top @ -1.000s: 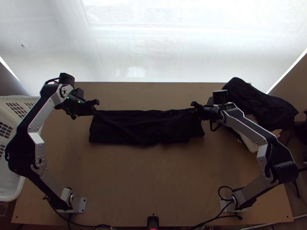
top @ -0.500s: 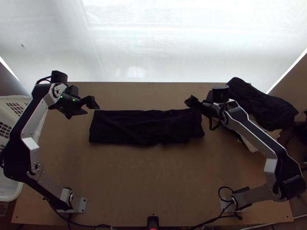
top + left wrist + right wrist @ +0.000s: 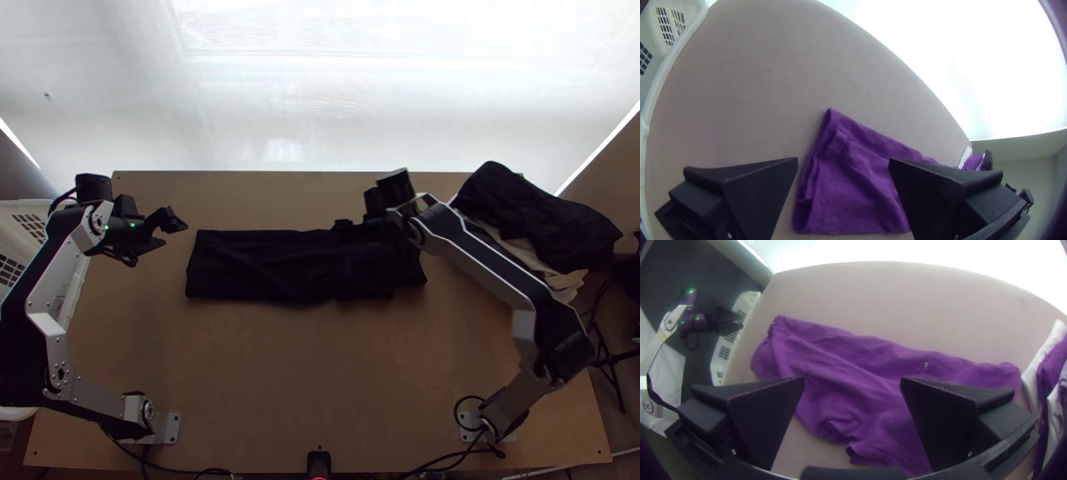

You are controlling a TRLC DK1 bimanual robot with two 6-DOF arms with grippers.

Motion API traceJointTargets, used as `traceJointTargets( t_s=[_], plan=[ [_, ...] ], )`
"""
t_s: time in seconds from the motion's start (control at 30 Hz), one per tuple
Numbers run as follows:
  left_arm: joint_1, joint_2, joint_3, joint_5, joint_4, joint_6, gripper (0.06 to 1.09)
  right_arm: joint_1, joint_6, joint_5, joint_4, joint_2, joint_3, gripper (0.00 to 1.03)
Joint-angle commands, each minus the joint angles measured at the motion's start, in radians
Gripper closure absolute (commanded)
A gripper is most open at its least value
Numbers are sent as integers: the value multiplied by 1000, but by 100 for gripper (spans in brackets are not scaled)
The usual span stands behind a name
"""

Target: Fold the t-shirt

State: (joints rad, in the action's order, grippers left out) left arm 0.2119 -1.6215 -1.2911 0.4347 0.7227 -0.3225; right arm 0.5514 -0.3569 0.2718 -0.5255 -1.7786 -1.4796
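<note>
T-shirt (image 3: 272, 268) in long flat strip, both jaws empty; crosswise fold prob. next

Lengthwise folding looks done, so approx. halfway, I'd judge. L gripper (image 3: 843, 160) is wide open w/ nothing held, off the shirt, whose near end lies just beside its jaws. R gripper (image 3: 853, 378) is also wide open & empty, its jaws over the shirt's other half. Cloth under R jaws looks rumpled, w/ a loose bunched edge. Next move prob. calls for R jaws to pinch all layers at one end & bring it across the strip; risk: catching top layer only. Containers: white basket (image 3: 36, 206) sits past L jaws, on the side away from the shirt; contents, if any, can't tell. Cloth pile (image 3: 536, 216) lies past R jaws, opp. side from L gripper, no container seen round it.
</note>
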Motion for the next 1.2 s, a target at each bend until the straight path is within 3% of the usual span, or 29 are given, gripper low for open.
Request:
traceJointTargets(
  t_s=[0.0,0.13,0.57,0.97,1.17],
  plan=[
    [69,20,130,19,-117,14,10,102,52,15,-142,-199,-225,4],
    [70,8,145,21,-129,14,10,107,4,40,-298,-340,-392,4],
    [29,-80,185,101,-240,59,10,130,-4,49,-301,-522,-501,4],
    [17,-138,185,101,-43,303,11,113,-10,49,-304,-550,-539,4],
    [7,-118,181,118,-40,318,11,108,-11,49,-304,-559,-541,4]
  ],
)
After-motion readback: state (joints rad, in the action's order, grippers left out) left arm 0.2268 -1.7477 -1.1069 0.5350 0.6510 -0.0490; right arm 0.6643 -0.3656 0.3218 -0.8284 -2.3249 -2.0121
